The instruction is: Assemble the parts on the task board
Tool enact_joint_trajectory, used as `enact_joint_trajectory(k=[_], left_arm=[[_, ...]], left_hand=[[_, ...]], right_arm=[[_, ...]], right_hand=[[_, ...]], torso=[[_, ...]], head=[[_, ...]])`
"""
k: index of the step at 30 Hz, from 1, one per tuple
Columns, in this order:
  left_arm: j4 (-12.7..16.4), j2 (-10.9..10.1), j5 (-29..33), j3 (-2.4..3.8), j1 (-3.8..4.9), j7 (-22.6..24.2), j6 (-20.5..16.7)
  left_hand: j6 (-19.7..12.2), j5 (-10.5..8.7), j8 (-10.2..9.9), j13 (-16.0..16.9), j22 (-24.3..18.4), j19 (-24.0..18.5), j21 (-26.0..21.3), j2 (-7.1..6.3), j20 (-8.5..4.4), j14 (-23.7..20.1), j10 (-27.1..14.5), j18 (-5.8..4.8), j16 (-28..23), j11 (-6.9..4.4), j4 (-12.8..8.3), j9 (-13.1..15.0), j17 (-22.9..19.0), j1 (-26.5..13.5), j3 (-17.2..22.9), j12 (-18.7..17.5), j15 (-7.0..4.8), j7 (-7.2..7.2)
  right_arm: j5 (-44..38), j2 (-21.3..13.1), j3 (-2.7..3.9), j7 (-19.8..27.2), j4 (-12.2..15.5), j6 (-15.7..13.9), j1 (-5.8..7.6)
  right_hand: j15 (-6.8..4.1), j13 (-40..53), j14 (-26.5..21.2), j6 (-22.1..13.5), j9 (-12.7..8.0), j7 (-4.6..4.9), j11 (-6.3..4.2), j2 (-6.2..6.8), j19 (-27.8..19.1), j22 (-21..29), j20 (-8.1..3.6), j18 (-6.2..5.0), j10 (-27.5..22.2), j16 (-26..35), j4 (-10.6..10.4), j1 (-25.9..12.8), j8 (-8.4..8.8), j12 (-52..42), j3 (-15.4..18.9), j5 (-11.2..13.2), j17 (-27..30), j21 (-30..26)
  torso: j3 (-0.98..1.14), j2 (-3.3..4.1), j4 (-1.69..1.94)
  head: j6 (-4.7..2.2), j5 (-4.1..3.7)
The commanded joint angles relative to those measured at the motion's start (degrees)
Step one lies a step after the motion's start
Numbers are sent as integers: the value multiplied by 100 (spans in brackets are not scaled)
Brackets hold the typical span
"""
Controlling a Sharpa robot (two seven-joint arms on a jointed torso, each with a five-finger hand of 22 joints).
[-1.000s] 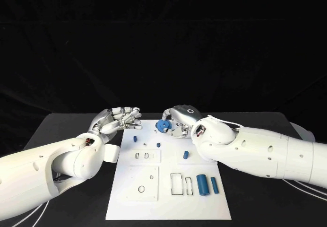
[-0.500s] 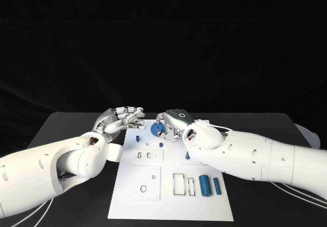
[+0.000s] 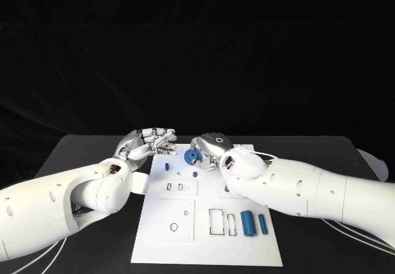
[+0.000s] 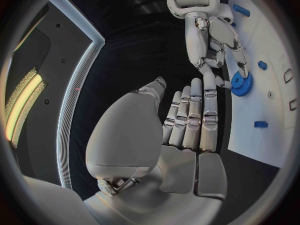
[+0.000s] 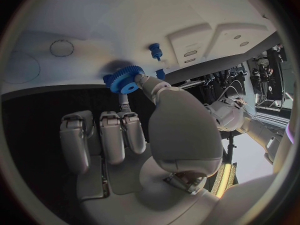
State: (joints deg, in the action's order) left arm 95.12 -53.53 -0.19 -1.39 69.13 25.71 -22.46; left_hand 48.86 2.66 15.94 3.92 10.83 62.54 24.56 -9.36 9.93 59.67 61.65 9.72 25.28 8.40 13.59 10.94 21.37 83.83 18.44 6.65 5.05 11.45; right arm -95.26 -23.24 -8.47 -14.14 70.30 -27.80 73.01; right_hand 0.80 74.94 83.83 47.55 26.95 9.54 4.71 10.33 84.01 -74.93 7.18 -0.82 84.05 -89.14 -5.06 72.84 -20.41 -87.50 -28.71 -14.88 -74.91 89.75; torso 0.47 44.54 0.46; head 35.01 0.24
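Note:
My right hand [image 3: 210, 149] pinches a blue gear [image 3: 193, 155] between thumb and fingertips, just over the far end of the white task board [image 3: 206, 240]. The right wrist view shows the gear [image 5: 125, 78] at my fingertips, close above the board [image 5: 94, 15], near a small blue peg [image 5: 155, 49]. My left hand [image 3: 148, 144] hovers at the board's far left corner, holding nothing, fingers side by side and near the gear. From the left wrist, the gear [image 4: 240, 81] sits in the right hand [image 4: 215, 40] beyond my left fingertips [image 4: 203, 92].
Small blue pegs [image 3: 166, 166] [image 3: 195, 174] [image 3: 226, 187] stand on the board's far half. Two blue cylinders [image 3: 247, 221] [image 3: 262, 222] lie beside rectangular slots [image 3: 214, 221] near the front right. Black table [image 3: 74, 154] surrounds the board.
My right arm has swung further left over the board, and the gear has shifted slightly left and down. My left hand's fingers have edged closer to the gear.

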Motion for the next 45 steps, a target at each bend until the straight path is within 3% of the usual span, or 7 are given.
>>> enact_joint_trajectory(k=[1,15,21,23,24,27,45], left_arm=[[14,18,17,4,8,47,98],[19,24,17,4,8,41,93],[17,21,17,4,8,38,88],[16,21,17,4,8,37,86],[16,21,17,4,8,36,85],[17,19,17,4,8,36,84],[42,-18,17,4,9,33,47]], left_hand=[[-5,19,-17,6,9,-40,34,17,7,-45,36,55,35,-4,12,10,5,-46,35,-13,5,12],[-5,19,-17,6,9,-40,34,17,7,-45,36,55,35,-4,12,10,5,-46,35,-13,5,12],[-5,19,-17,6,9,-40,34,17,7,-45,36,55,35,-4,12,10,5,-46,35,-13,5,12],[-5,19,-17,6,9,-40,34,17,7,-45,36,55,35,-4,12,10,5,-46,35,-13,5,12],[-5,19,-17,6,9,-40,34,17,7,-45,36,55,35,-4,12,10,5,-46,35,-13,5,12],[-5,19,-17,6,9,-40,34,17,7,-45,36,55,35,-4,12,10,5,-46,35,-13,5,12],[-5,19,-19,6,13,-48,42,14,8,-53,41,56,39,-3,10,10,19,-49,40,-23,5,14]], right_arm=[[-31,44,-4,56,-65,111,-14],[50,142,-16,79,-192,162,-33],[93,133,-19,99,-167,223,-34],[100,129,-19,86,-167,232,-34],[106,128,-20,78,-170,237,-35],[129,122,-20,62,-174,248,-35],[397,41,-30,23,-147,629,-35]], right_hand=[[-34,1166,562,46,-19,-40,-27,23,599,-1507,-47,82,300,-31,-10,-78,15,-8,-47,13,-1258,25],[65,1083,566,-262,-148,96,93,100,599,-1507,26,82,219,-36,-75,-195,363,59,-32,182,-1278,25],[79,1080,566,-253,-154,104,106,121,599,-1507,44,82,214,-36,-111,-249,392,63,7,200,-1275,25],[88,1066,565,-268,-162,109,112,133,599,-1507,56,82,200,-35,-147,-296,428,73,46,280,-1273,25],[105,1040,567,-367,-188,129,133,145,599,-1507,74,82,173,-38,-221,-374,529,94,129,552,-1284,25],[129,1026,569,-445,-210,157,159,136,599,-1507,95,82,158,-40,-317,-461,630,106,224,646,-1293,25],[122,1089,576,-253,-174,131,143,3,599,-1507,99,82,214,-49,-669,-741,704,61,411,446,-1328,25]], torso=[[1,-3,-3],[-5,-6,-11],[-2,-8,-9],[-3,-7,-11],[-4,-6,-11],[-2,-7,-14],[3,-4,-8]], head=[[29,-2],[43,17],[21,32],[13,27],[17,23],[17,17],[9,-3]])
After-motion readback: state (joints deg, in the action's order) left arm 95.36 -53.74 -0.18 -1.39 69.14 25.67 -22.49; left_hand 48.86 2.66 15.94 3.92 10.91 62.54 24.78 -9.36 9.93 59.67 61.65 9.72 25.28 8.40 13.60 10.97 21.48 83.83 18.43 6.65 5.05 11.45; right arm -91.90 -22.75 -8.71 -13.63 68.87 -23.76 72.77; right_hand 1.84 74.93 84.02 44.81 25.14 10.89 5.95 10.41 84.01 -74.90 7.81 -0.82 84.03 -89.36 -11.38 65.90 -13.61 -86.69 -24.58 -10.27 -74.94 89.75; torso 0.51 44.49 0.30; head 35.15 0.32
